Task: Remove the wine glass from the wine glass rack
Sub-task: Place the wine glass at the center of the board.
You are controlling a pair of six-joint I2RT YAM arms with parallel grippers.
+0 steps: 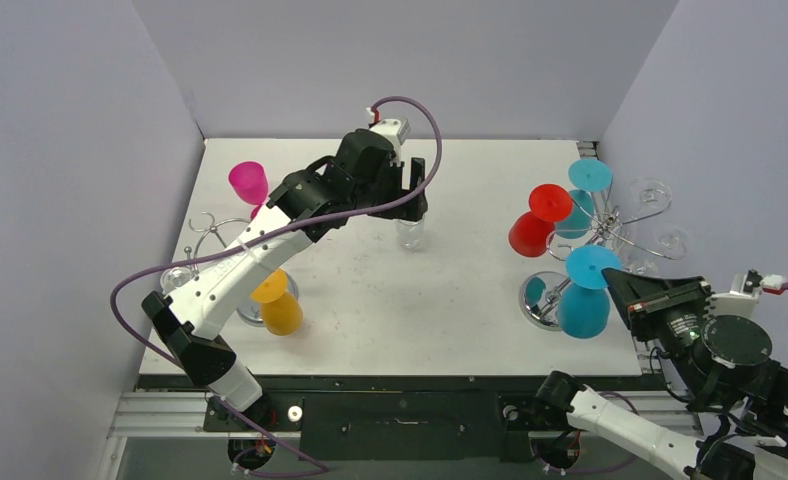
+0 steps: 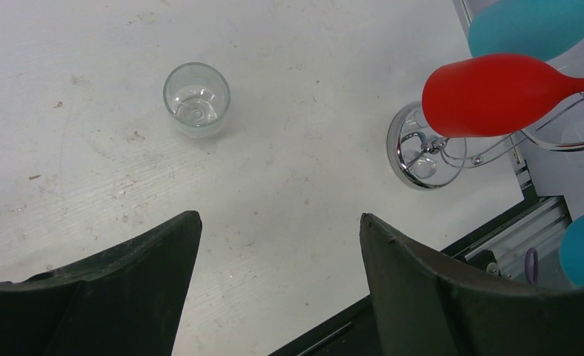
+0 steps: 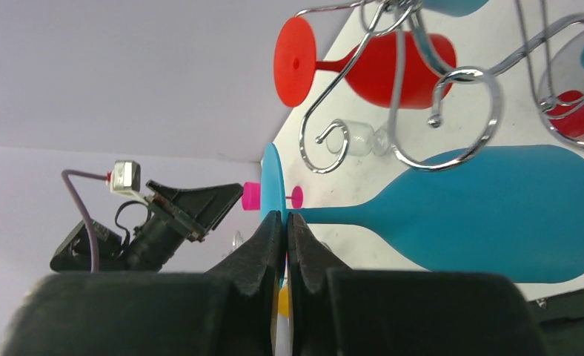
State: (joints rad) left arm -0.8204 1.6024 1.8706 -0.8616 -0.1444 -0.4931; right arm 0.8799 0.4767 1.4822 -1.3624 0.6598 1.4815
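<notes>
Removal step, by the look of it: clear wine glass (image 1: 410, 235) upright on the table (image 1: 470, 300) just 12 o'clock of centre, well apart from the rack (image 1: 610, 225) at 3 o'clock. Above it, left gripper (image 2: 280, 222) spread wide, holding nothing. By the blue glass (image 3: 496, 215), right gripper (image 3: 285, 216) pinched closed at its foot, holding it. Next, probably: move the blue glass away, clear of the rack.

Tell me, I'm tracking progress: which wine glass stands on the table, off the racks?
The clear glass mid-table, upright below the left fingers; the blue one is held in the right gripper, the others hang from racks.
</notes>
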